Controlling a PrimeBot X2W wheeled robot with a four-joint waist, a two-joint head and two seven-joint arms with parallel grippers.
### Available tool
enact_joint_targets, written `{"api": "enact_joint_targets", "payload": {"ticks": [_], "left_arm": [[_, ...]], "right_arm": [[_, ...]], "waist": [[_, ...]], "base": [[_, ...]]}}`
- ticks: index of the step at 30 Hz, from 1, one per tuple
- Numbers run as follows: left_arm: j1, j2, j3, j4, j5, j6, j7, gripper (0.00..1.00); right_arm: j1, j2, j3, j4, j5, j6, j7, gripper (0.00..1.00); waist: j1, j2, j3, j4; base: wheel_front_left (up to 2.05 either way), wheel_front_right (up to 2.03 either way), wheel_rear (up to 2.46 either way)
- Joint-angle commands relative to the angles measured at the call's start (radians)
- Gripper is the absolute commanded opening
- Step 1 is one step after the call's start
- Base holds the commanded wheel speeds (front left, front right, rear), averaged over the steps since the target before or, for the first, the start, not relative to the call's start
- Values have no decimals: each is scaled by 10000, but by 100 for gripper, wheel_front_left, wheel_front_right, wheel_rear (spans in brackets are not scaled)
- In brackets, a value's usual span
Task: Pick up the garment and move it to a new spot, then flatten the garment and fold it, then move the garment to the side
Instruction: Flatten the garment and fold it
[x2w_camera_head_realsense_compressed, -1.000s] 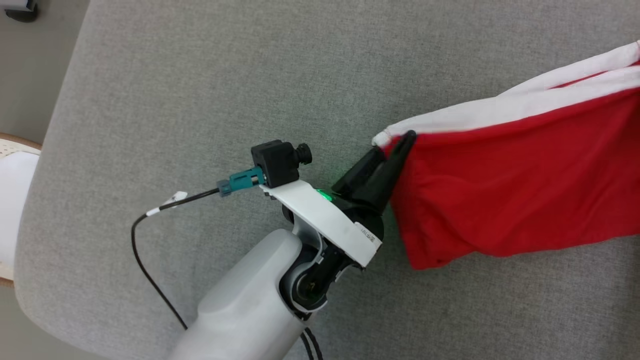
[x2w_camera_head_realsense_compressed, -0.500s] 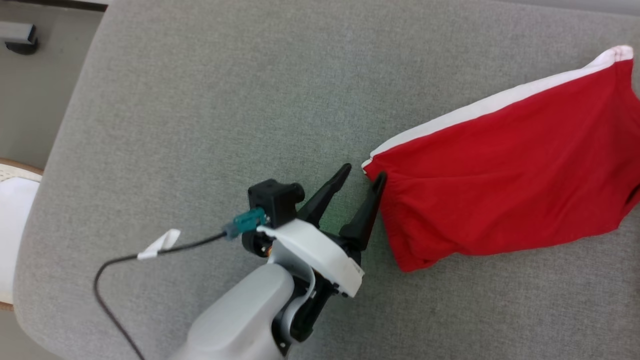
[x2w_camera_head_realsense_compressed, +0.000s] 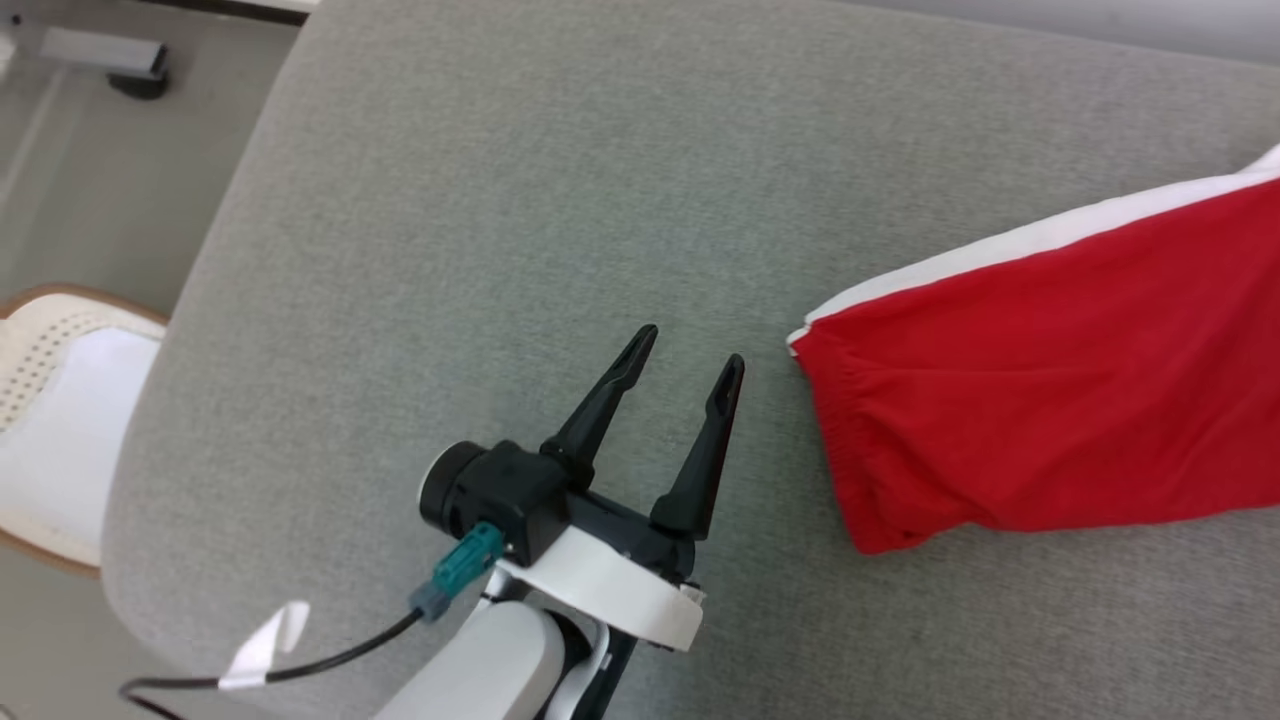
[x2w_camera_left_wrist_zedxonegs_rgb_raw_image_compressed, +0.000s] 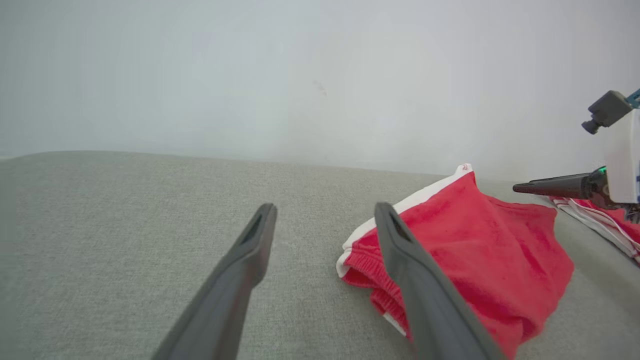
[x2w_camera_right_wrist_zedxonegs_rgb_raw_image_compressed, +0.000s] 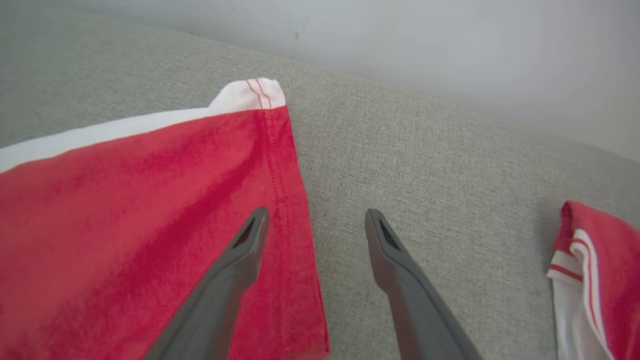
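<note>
- Chair (x2w_camera_head_realsense_compressed: 60, 400) sits off the left edge of the grey table top. The head view has swung since a second ago, so this is the camera moving, not the chair.
- Left gripper (x2w_camera_head_realsense_compressed: 690, 350): a second ago it was pinched on the garment's white-striped waistband corner. It then let go, and now it is pulled back with its fingers spread wide and nothing between them. It is near the waistband but apart from it, as the left wrist view (x2w_camera_left_wrist_zedxonegs_rgb_raw_image_compressed: 325, 207) also shows.
- Red garment (x2w_camera_head_realsense_compressed: 1050, 400): the corner was lifted and bunched before, and now lies released on the table top's right part. The white stripe runs along its far side and the elastic waistband faces the left gripper. It looks mostly flat, with some rumpling at the waistband (x2w_camera_left_wrist_zedxonegs_rgb_raw_image_compressed: 475, 240).
- Right gripper (x2w_camera_right_wrist_zedxonegs_rgb_raw_image_compressed: 316, 214): jaws wide and holding nothing. One finger is over the red hem (x2w_camera_right_wrist_zedxonegs_rgb_raw_image_compressed: 150, 200) and the other over bare table top.
- Second red-and-white piece (x2w_camera_right_wrist_zedxonegs_rgb_raw_image_compressed: 590, 260) lies further right, well apart.
- My read: the move and spread-out look done and both grippers are free. Folding comes next and needs a fresh grip on the garment's edges.
</note>
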Motion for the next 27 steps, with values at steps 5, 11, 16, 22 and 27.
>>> {"api": "enact_joint_targets", "payload": {"ticks": [5,11,16,22,27], "left_arm": [[708,-157,612,-120,600,-328,-2,100],[1347,-310,1333,42,1047,-712,-5,100],[1722,-440,1848,109,1295,-1056,-4,100],[1962,-667,2303,184,1651,-1409,-4,100],[2153,-818,2575,284,1838,-1648,-4,100]], "right_arm": [[309,-168,-227,637,416,-2,2,100],[601,-5,-86,1343,1110,2,-98,100],[675,253,390,1301,2045,27,89,100],[865,95,834,1343,2514,30,43,100],[990,153,1339,1553,2609,41,-64,0]], "waist": [[0,0,212,477],[0,0,201,787],[0,0,157,918],[0,0,148,1103],[0,0,88,1133]], "base": [[0,0,0],[0,0,0],[0,0,0],[0,0,0],[0,0,0]]}}
